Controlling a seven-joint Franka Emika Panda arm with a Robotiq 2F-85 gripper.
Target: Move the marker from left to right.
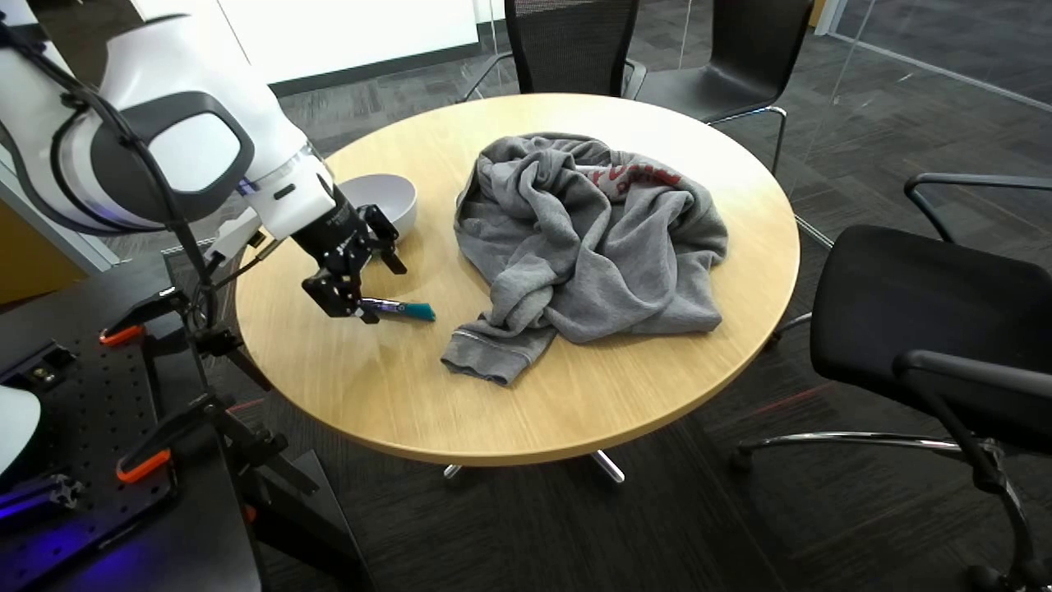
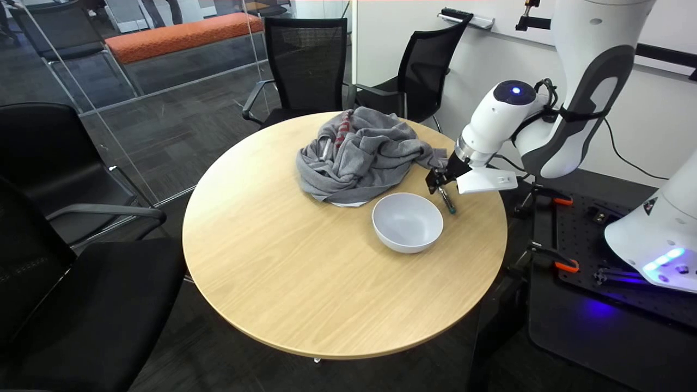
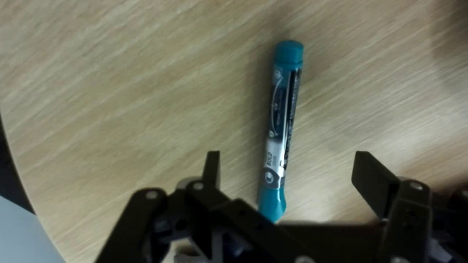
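Note:
The marker (image 3: 280,128) lies flat on the wooden table in the wrist view, with teal ends and a dark and silver label. It also shows in both exterior views (image 1: 404,308) (image 2: 448,202), partly hidden by the gripper. My gripper (image 3: 287,157) is open, with one finger on each side of the marker's lower part and a gap to both. The marker's lower teal tip is partly covered by the gripper's body in the wrist view. In an exterior view the gripper (image 1: 384,293) is low over the table at the marker's end.
A white bowl (image 2: 407,222) stands close beside the marker; it also shows behind the gripper (image 1: 382,197). A crumpled grey hoodie (image 1: 592,247) covers much of the round table (image 1: 427,411), one sleeve reaching near the marker. Chairs (image 1: 929,321) stand around the table.

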